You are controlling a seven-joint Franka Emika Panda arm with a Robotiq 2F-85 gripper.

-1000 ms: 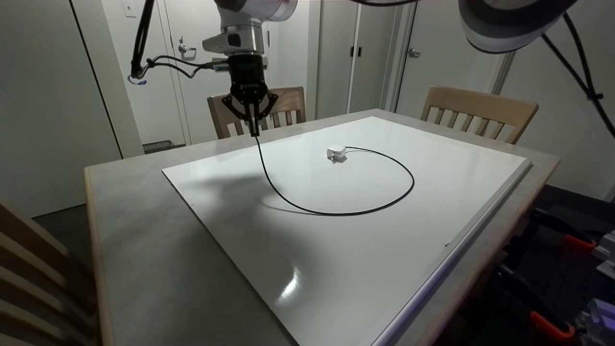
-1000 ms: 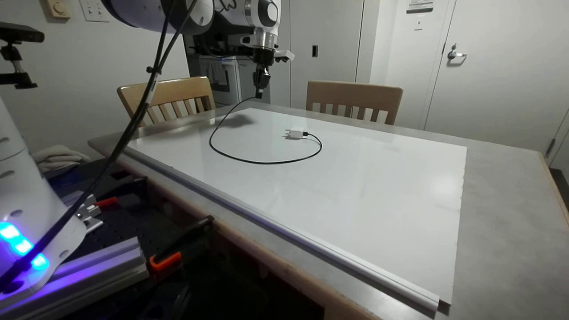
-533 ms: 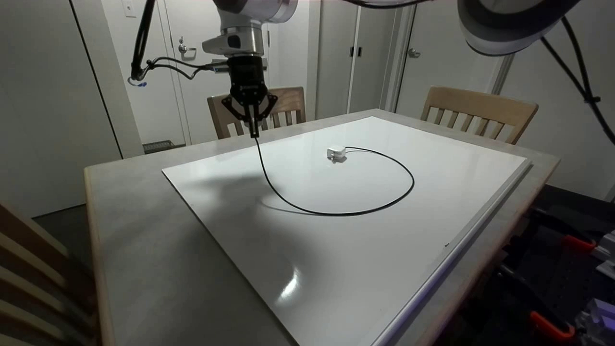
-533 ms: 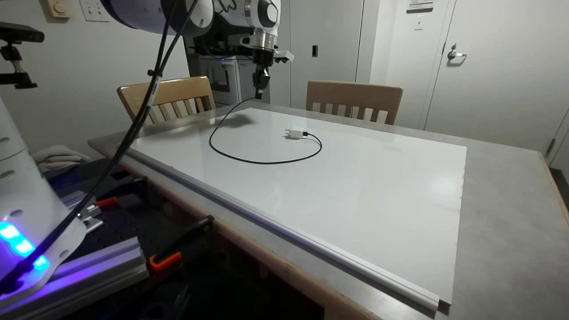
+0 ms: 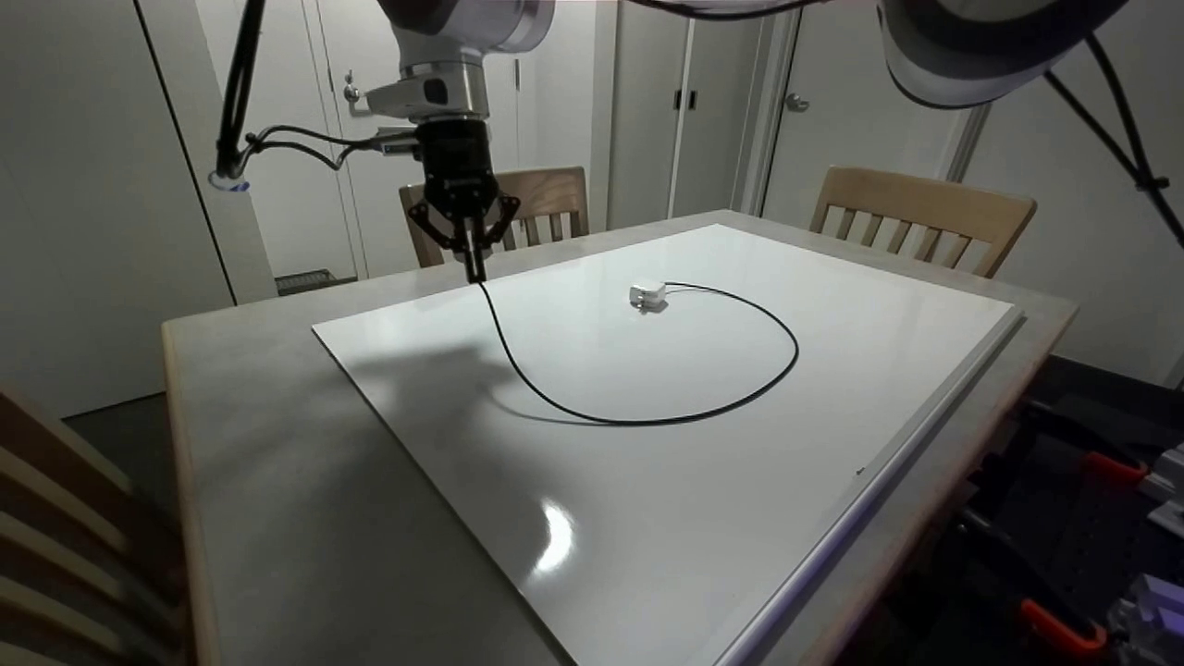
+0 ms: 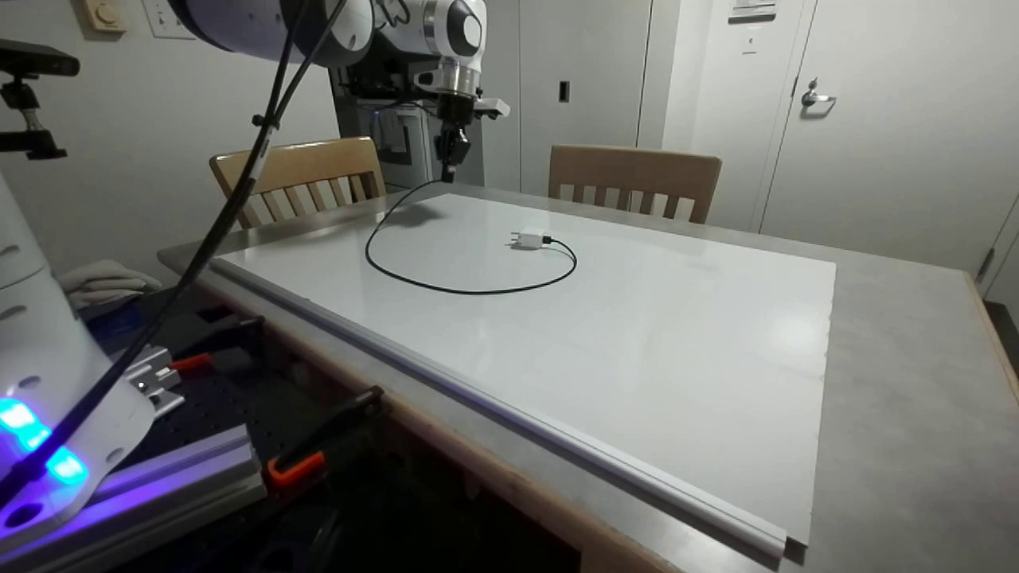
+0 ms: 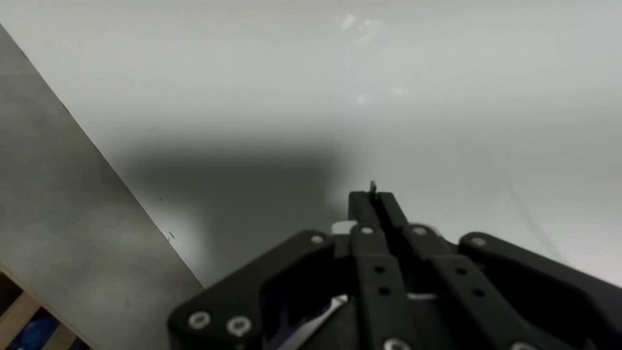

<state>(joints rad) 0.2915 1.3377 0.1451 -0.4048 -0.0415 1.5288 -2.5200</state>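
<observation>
A: In an exterior view, which way does the black cable (image 5: 638, 424) run from our pincer (image 5: 475, 279)?

B: Down and right, toward the near side, then round in a wide open loop and back toward the far side, to the white charger block (image 5: 647, 295). We find no single straight axis; only the stretch just below the pincer is steep.

A: How do we find the pincer?

B: Together, clamped on the cable's end. In the wrist view the fingertips (image 7: 359, 204) are pressed close, with a small dark tip (image 7: 372, 186) poking out between them. We have just one arm (image 5: 453, 92), hanging over the left part of the whiteboard (image 5: 703, 499).

A: Where is the rest of the cable?

B: Its upper stretch is clear of the board and throws a thin shadow. The lower curve seems to rest on the whiteboard, which lies on the grey bench (image 5: 245, 388).

A: And its look?

B: Thin, smooth, evenly black, no kink that we can make out. In both exterior views the block sits right of the pincer, well apart from it.
</observation>
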